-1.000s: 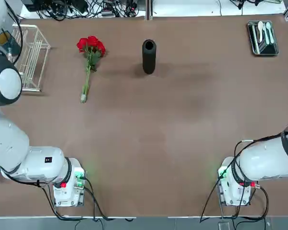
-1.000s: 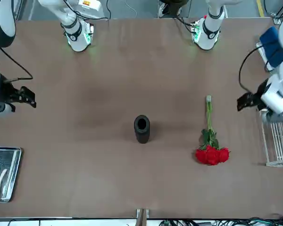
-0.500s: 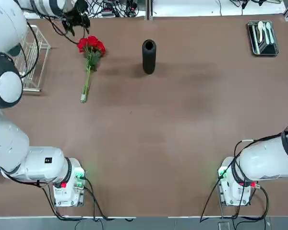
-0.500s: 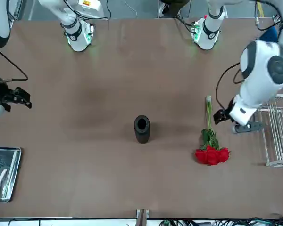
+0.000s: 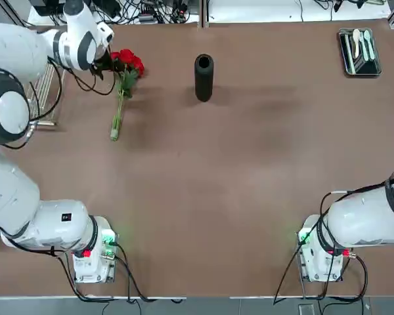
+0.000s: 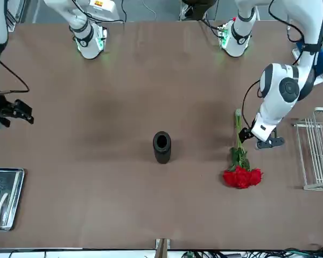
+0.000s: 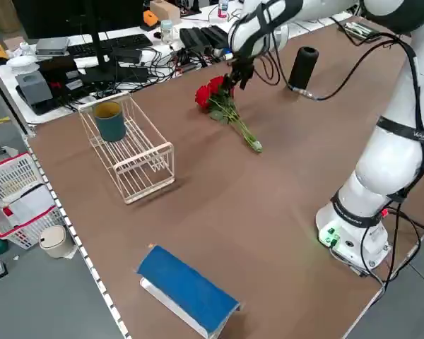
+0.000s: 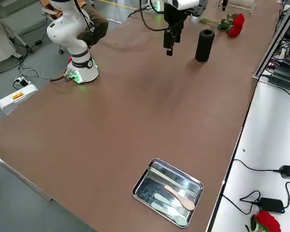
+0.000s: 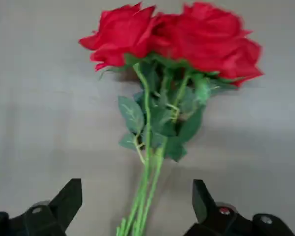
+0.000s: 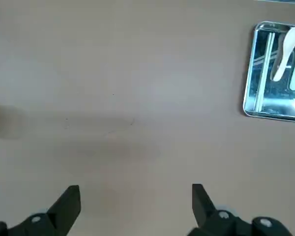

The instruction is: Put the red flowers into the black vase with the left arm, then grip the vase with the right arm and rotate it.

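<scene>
The red flowers (image 5: 125, 62) lie flat at the back left of the table, heads toward the far edge and stems (image 5: 117, 118) pointing toward me. My left gripper (image 5: 105, 63) hovers open just above them. In the left wrist view its fingers (image 9: 68, 200) straddle the green stems, with the roses (image 9: 177, 37) beyond. The black vase (image 5: 203, 77) stands upright at the back centre, apart from the flowers (image 6: 242, 176). My right gripper (image 6: 19, 110) hangs open over bare table on the right side, away from the vase (image 6: 162, 147), with nothing between its fingers (image 10: 69, 199).
A wire rack (image 5: 43, 79) holding a teal cup (image 7: 111, 120) stands at the table's left edge, just beyond the flowers. A metal tray (image 5: 360, 51) with spoons sits at the back right corner. A blue block (image 7: 187, 289) lies near the front left edge.
My left arm has swung in from over the wire rack and come down over the flower stems. The flowers and vase have not moved; the right gripper has barely shifted.
</scene>
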Controlling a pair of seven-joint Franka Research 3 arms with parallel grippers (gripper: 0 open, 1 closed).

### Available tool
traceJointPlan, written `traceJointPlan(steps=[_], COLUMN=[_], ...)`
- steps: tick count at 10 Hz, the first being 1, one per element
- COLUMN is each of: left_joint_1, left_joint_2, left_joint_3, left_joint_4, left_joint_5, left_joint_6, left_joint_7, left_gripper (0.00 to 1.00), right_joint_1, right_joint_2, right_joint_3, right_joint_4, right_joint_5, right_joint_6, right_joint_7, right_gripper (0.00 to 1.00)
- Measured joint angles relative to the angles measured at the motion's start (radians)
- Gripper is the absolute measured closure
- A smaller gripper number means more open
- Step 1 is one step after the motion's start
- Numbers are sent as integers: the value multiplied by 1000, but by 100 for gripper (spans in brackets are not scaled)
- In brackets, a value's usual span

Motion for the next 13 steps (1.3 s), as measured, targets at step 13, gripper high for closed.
traceJointPlan(steps=[13], left_joint_1=[31], left_joint_2=[257], left_joint_3=[1], left_joint_4=[-23], left_joint_5=[3], left_joint_6=[254], left_joint_7=[-4], left_gripper=[14], right_joint_1=[3], right_joint_2=[0], right_joint_3=[12], right_joint_4=[-1], right_joint_5=[3], right_joint_6=[-4], right_joint_7=[-3], right_gripper=[0])
